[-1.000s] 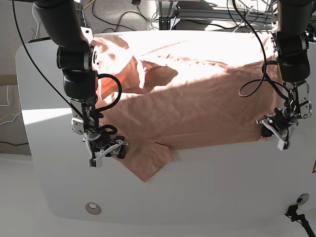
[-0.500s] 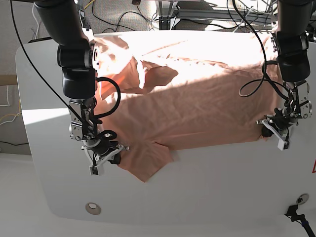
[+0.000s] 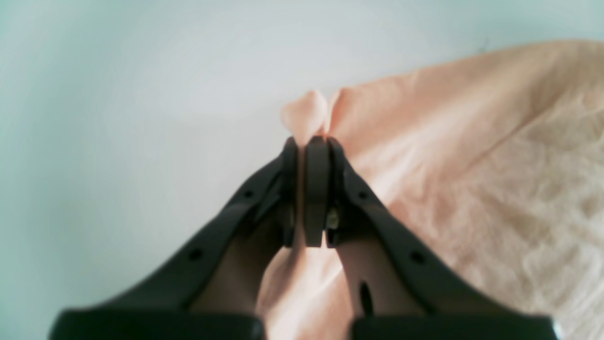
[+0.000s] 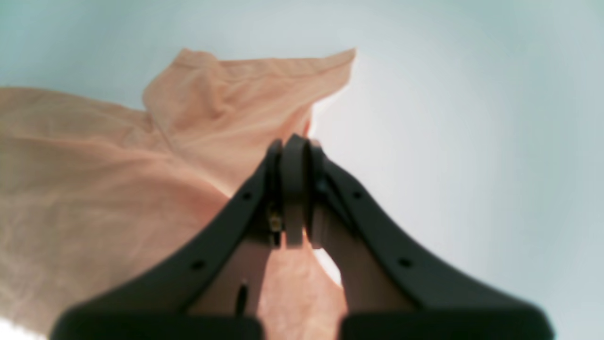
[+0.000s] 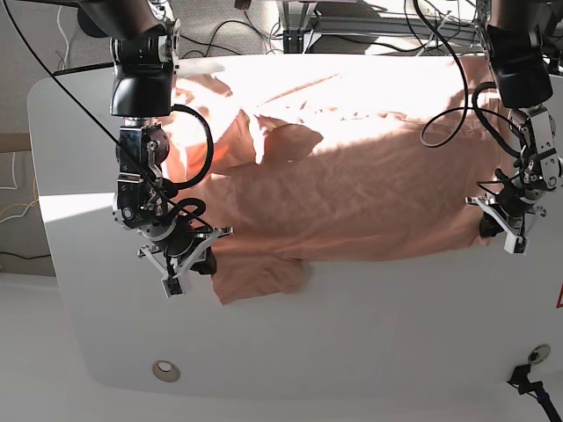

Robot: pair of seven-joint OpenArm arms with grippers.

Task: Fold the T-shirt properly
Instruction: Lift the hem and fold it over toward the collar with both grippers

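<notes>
No text, label, brand, number or sign can be read in any view. At the right edge of the base view, a small red mark (image 5: 560, 296) on the white tabletop (image 5: 352, 343) is cut off and cannot be made out.

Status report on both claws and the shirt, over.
Left claw shut on shirt edge; right claw shut on shirt edge. Shirt spread out, wrinkled, not folded up. Nothing visible blocking.
</notes>
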